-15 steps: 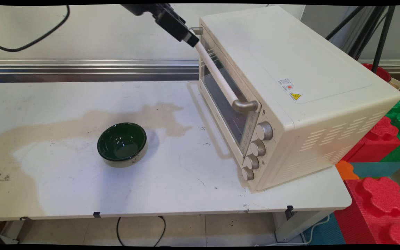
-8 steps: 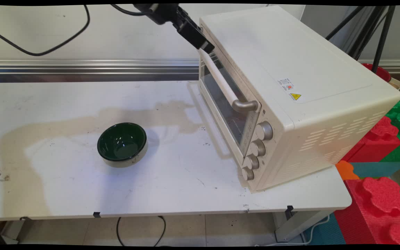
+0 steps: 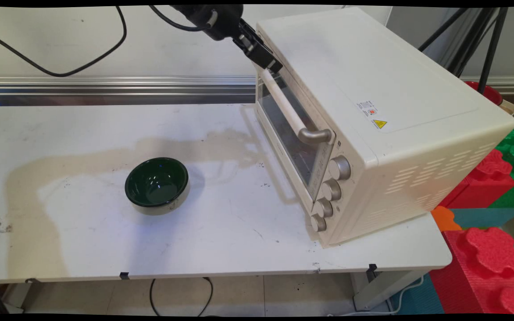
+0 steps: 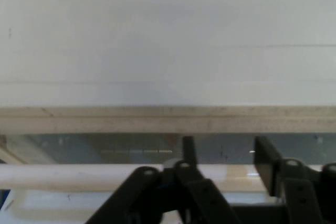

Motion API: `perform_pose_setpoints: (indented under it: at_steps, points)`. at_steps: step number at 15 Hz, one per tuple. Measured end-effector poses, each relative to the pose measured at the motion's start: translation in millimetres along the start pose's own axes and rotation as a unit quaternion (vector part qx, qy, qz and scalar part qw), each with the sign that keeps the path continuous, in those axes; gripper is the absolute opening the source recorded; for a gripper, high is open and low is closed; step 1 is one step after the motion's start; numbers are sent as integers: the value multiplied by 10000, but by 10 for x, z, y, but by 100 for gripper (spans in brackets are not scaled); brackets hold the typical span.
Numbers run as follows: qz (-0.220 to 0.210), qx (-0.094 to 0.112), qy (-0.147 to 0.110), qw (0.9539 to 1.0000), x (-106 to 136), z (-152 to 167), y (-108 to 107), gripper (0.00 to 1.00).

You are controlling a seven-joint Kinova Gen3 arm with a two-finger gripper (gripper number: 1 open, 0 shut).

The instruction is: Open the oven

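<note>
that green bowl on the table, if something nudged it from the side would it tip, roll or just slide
The green bowl would probably slide rather than tip: it sits upright and looks low and wide. Its glossy glaze suggests ceramic, so likely fairly heavy for its size, slippery to pinch and breakable if it fell off the table. It appears empty, so nothing would spill.

My end effector [image 3: 269, 62] is black. The toaster oven [image 3: 373, 125] beside it is cream, with rows of slots along its side, a yellow triangle sticker [image 3: 379, 124] on top and grey-silver knobs [image 3: 339, 168]. Its handle bar [image 3: 283, 104] is white with grey metal ends. The bowl [image 3: 157, 185] is dark green inside and pale outside. The bench [image 3: 105, 240] is white with my arm's tan shadow on it. Red and green foam blocks [image 3: 493, 258] stand at the right.
</note>
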Motion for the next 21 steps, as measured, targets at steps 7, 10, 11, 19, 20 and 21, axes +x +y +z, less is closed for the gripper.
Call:
perform_pose_setpoints:
  at_steps: [7, 10, 11, 19, 20, 21]
  points:
    - [-60, 5, -16, 10000, 5, 166, 0, 0]
    - [-92, -9, -26, 10000, 9, 242, 3, 0]
    - [-100, -13, -27, 9999, 12, 278, 5, 0]
    - [-163, -53, -92, 9998, -33, 458, 39, 0]
    - [-181, -56, -115, 9998, -55, 470, 47, 0]
    - [-201, -57, -140, 9997, -83, 474, 54, 0]
